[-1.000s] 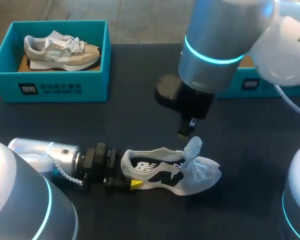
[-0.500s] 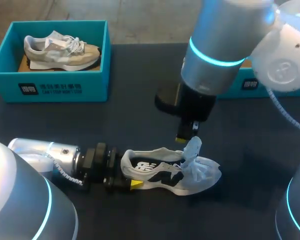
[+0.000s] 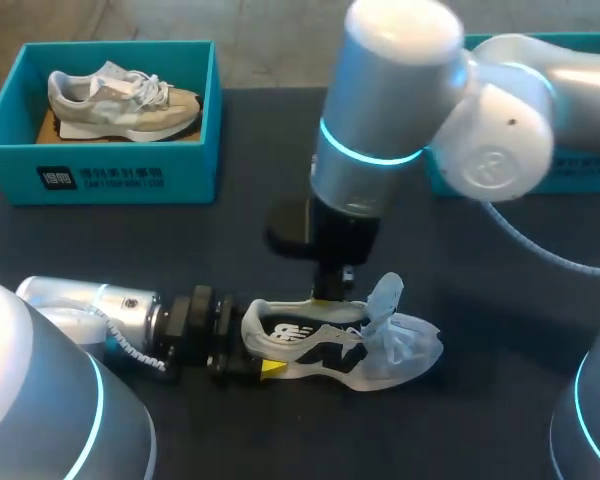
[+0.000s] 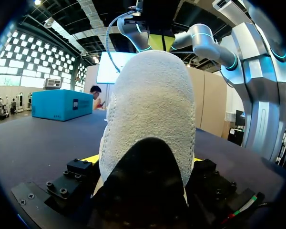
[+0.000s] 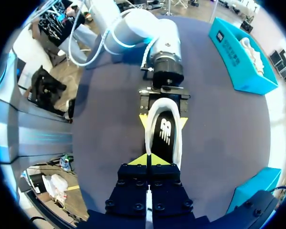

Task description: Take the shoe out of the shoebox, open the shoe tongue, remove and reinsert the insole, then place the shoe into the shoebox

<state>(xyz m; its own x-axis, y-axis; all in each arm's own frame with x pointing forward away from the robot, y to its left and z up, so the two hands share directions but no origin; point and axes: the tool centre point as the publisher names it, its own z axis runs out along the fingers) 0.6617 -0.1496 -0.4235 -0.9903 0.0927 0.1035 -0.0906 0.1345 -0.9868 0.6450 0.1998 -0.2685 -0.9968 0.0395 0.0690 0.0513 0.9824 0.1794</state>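
A white shoe (image 3: 400, 345) with a black insole (image 5: 165, 131) lies on its sole on the dark table, tongue (image 3: 385, 297) lifted. My left gripper (image 3: 260, 352) has a yellow-tipped finger on each side of the heel (image 4: 150, 109), which fills the gap between them. My right gripper (image 5: 151, 159) hangs shut, tips together, just above the shoe's (image 5: 157, 112) opening with nothing in it. From the head camera the right gripper (image 3: 328, 292) stands at the collar's far edge. The teal shoebox (image 3: 100, 170) at the back left holds a beige shoe (image 3: 120, 100).
A second teal box (image 3: 590, 170) stands at the back right, partly behind my right arm. The same box (image 5: 257, 191) shows beside the right gripper in its wrist view. Dark tabletop lies bare in front of the shoe.
My right arm has swung left and come lower, bringing its shut gripper from beside the tongue to over the shoe's opening. The left gripper and the shoe have kept still.
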